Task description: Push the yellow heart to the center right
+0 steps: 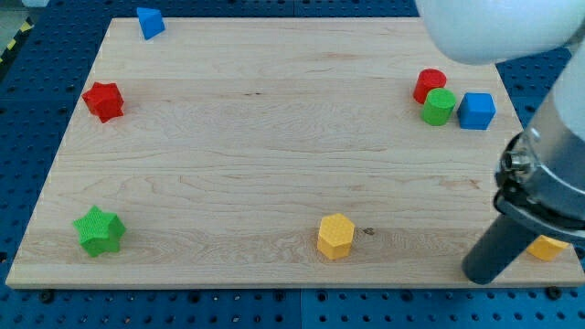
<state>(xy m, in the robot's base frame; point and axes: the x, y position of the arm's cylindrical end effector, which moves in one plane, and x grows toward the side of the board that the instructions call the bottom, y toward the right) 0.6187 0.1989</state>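
Observation:
The yellow heart [548, 248] shows only as a small yellow piece near the board's bottom right corner; the arm hides most of it, so its shape is unclear. My tip [481, 274] rests on the board at the view's bottom right, just left of and slightly below that yellow piece. Whether the rod touches it cannot be told. A yellow hexagon [335, 236] lies at the bottom centre, well left of my tip.
A red cylinder [429, 84], a green cylinder [439, 107] and a blue cube [476, 111] cluster at the upper right. A red star [103, 100] sits at the left, a green star [99, 230] at the bottom left, and a blue block [150, 22] at the top left.

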